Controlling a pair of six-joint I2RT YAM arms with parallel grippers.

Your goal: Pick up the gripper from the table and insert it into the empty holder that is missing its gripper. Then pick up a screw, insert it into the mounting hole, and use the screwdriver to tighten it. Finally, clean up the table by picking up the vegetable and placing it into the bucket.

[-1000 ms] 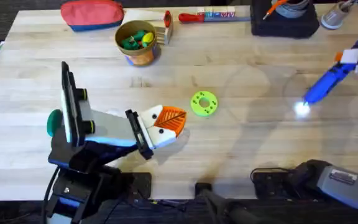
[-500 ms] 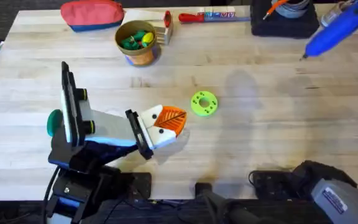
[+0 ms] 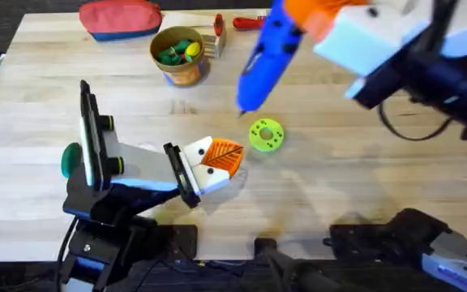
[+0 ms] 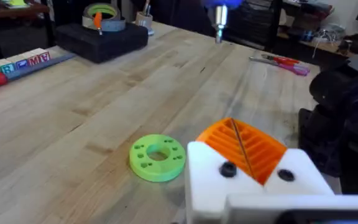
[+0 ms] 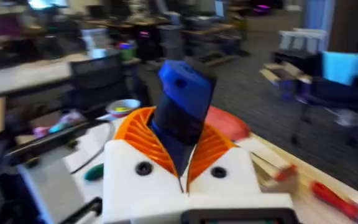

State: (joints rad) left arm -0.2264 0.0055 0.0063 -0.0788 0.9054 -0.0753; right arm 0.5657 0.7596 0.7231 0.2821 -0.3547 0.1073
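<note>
Overhead, the right gripper [image 3: 319, 24] hangs above the back centre of the desk [image 3: 363, 162], its white and orange jaws clamped on the blue screwdriver [image 3: 264, 57], which slants down with its narrow tip just above and beside the lime-green disc [image 3: 266, 135]; the right wrist view shows the blue body [image 5: 182, 115] pinched between the orange ribbed pads [image 5: 135, 127]. Left gripper [image 3: 217, 162]: low over the desk at front left, jaws drawn together with orange wedges meeting, holding nothing; the left wrist view shows them closed [image 4: 247, 149], the green disc [image 4: 157, 157] lying just beside them. Bucket [image 3: 180, 55]: back left, upright, with green and yellow vegetable pieces [image 3: 177, 51] inside. Red zip pouch [image 3: 121, 18]: back left corner, near the bucket. Red-handled tool [image 3: 248, 22]: back edge, partly hidden behind the screwdriver.
</note>
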